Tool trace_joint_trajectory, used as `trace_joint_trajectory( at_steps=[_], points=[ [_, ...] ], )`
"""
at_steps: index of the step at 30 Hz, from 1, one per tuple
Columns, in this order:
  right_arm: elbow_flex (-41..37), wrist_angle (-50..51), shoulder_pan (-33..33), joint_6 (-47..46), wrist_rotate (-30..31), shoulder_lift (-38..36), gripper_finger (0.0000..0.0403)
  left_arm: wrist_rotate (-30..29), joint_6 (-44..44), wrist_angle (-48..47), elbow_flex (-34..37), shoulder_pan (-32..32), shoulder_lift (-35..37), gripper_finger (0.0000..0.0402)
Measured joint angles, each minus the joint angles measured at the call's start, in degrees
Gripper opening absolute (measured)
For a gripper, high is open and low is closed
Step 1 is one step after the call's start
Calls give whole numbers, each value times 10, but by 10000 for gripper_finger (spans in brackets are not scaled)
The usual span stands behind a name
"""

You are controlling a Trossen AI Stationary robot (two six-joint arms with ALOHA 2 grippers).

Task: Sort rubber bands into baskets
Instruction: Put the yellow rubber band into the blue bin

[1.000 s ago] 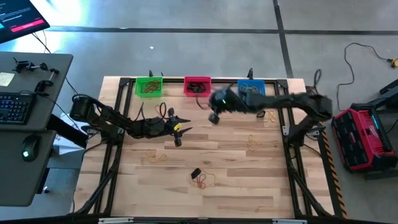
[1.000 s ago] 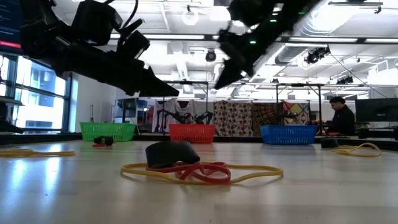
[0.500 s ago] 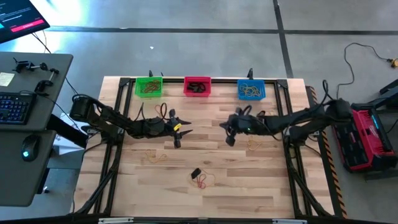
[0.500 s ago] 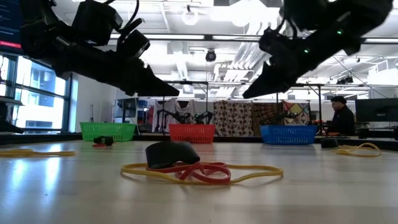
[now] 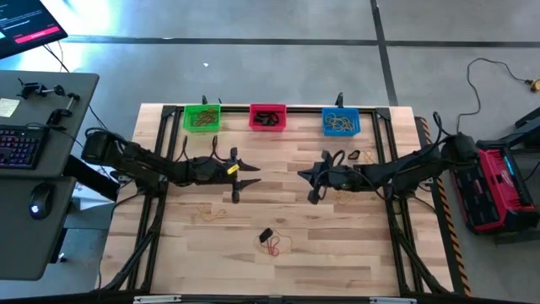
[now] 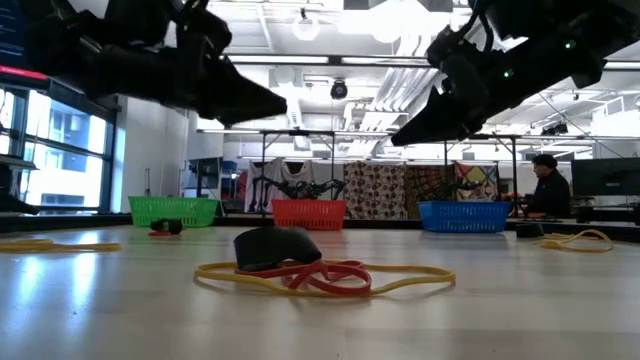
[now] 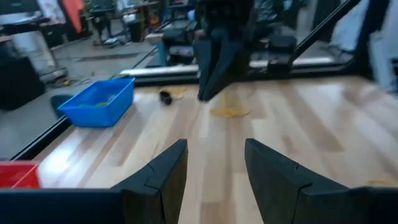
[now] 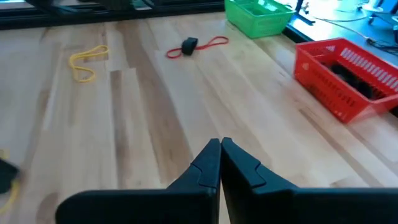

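Three baskets stand along the far edge: green (image 5: 202, 117), red-pink (image 5: 267, 117) and blue (image 5: 341, 122), each with bands inside. Loose rubber bands lie on the table: a black, red and tan tangle (image 5: 272, 241) (image 6: 320, 272) near the middle front, a tan one (image 5: 211, 213) at the left, and a tan one (image 5: 344, 196) at the right. My left gripper (image 5: 243, 181) (image 7: 214, 163) is open and empty above the table's middle left. My right gripper (image 5: 310, 187) (image 8: 220, 155) is shut and empty, facing it across the middle.
A black band (image 5: 354, 155) and a tan band (image 5: 369, 156) lie in front of the blue basket. A red band with a black one (image 8: 196, 45) lies in front of the green basket. A person (image 6: 545, 185) sits in the room far behind the table.
My right gripper has come away from the baskets toward the table's near and right edges and has dropped lower over the middle. My left gripper has risen a little.
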State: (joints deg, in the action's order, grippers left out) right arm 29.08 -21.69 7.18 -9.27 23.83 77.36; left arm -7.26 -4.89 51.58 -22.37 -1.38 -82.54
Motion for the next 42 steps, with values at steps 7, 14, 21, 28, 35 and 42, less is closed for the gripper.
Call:
trace_joint_trajectory(
  at_steps=[7,14,21,28,35,42],
  points=[
    [0,0,41,-33,0,0,0,65,3,-85,-12,-56,25,152],
    [0,0,71,-55,0,0,0,22,36,-288,-88,-190,22,152],
    [0,0,90,-53,0,0,0,-65,79,-349,-115,-302,14,152],
    [0,0,104,-54,0,0,0,-75,135,-354,-156,-314,-60,152],
    [0,0,105,-53,1,0,0,-54,104,-360,-205,-308,-142,152],
    [0,0,105,-62,1,0,0,-12,137,-413,-237,-288,-203,138]
  ],
)
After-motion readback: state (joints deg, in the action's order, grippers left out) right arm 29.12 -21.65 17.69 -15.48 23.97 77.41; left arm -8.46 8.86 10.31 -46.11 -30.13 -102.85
